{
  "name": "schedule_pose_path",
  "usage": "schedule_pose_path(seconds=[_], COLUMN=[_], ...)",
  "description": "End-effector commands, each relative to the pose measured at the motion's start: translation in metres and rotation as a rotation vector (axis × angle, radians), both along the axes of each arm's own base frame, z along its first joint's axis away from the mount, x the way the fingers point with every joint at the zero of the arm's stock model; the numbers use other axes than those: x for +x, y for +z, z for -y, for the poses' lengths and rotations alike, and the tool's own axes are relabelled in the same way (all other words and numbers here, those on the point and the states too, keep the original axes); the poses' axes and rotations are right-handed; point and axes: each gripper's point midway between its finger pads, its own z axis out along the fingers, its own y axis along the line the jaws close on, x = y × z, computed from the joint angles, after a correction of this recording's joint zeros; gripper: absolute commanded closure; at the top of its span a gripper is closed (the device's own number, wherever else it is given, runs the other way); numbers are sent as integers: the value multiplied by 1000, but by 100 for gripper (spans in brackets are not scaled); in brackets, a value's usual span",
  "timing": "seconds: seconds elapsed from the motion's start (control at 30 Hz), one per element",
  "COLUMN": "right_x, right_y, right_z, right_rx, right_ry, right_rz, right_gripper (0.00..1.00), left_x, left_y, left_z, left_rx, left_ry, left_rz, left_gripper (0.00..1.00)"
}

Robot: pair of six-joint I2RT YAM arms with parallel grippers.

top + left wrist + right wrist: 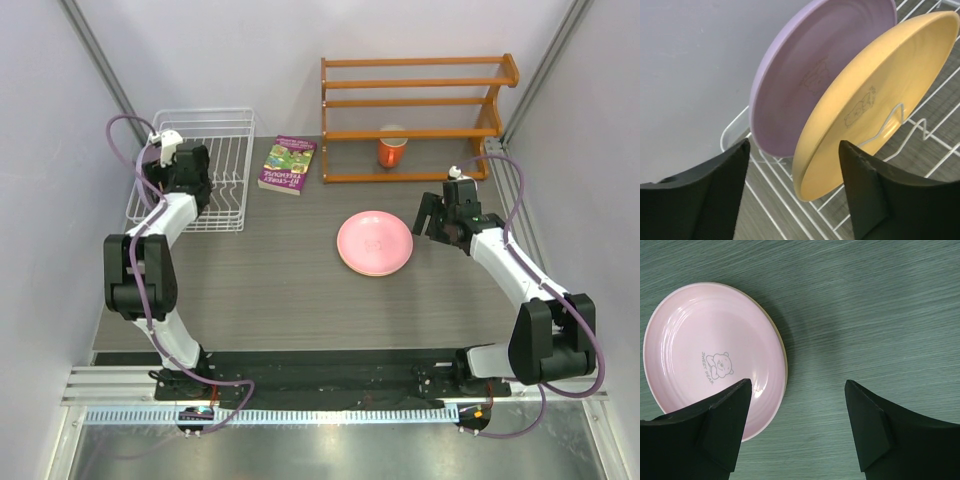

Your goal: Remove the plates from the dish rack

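Dish rack [228, 170]: a white wire basket is seen at the far left corner of the table [280, 290], close to the left wall. Two plates are held in it.

Lavender plate [805, 85]: stood on edge in the rack and tilted, on the side nearer the wall. A faint print is carried at its middle.

Yellow-orange plate [875, 100]: stood on edge just beside the lavender plate and tilted the same way. A bent wire divider is seen against its face. Whether the two plates touch cannot be told.

Pink plate [710, 355]: laid flat and face up on the table, outside the rack and well apart from it, near the table's middle. A small bear is drawn on it, with the words SWEET BEAR.

Left gripper [792, 150]: held over the rack with the jaws spread wide, and nothing is grasped. The lower rims of both racked plates are framed between the fingers, apart from them.

Right gripper [797, 385]: held above bare table just right of the pink plate. The jaws are parted and nothing is grasped.

Wooden shelf [415, 118]: orange, set at the table's far edge.

Mug [391, 150]: orange, stood upright at the foot of the shelf.

Book [288, 164]: laid flat between rack and shelf.
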Motion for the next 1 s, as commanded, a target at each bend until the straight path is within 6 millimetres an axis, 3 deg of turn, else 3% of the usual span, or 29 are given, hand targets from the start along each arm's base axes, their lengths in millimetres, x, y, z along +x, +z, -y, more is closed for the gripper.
schedule_pose_path(seconds=[0.0, 0.03, 0.1, 0.17, 0.2, 0.4, 0.53, 0.8, 0.97], right_x=[9, 9, 9, 9, 8, 7, 5, 5, 4], right_y=[10, 10, 10, 9, 9, 7, 6, 7, 8], right_z=[0, 0, 0, 0, -1, -1, -2, -3, -5], right_rx=[6, 6, 9, 12, 14, 16, 18, 26, 38], right_ry=[5, 5, 5, 3, 5, 7, 9, 14, 15], right_rz=[41, 41, 42, 40, 41, 37, 36, 40, 40], right_gripper=[20, 20, 20, 20, 20, 20, 20, 20, 20], left_x=[13, 16, 20, 19, 18, 17, 11, -14, -27], left_y=[11, 10, 11, 8, 7, 17, 34, 93, 127], left_z=[0, 3, 4, 5, 4, 4, -1, -7, 3], left_rx=[-94, -106, -110, -114, -115, -116, -74, 39, 140], left_ry=[-22, -44, -46, -47, -46, -46, -27, 32, 54], left_rz=[101, 102, 101, 77, 71, 82, 74, 135, 151], left_gripper=[34, 42, 48, 62, 74, 100, 100, 100, 100])
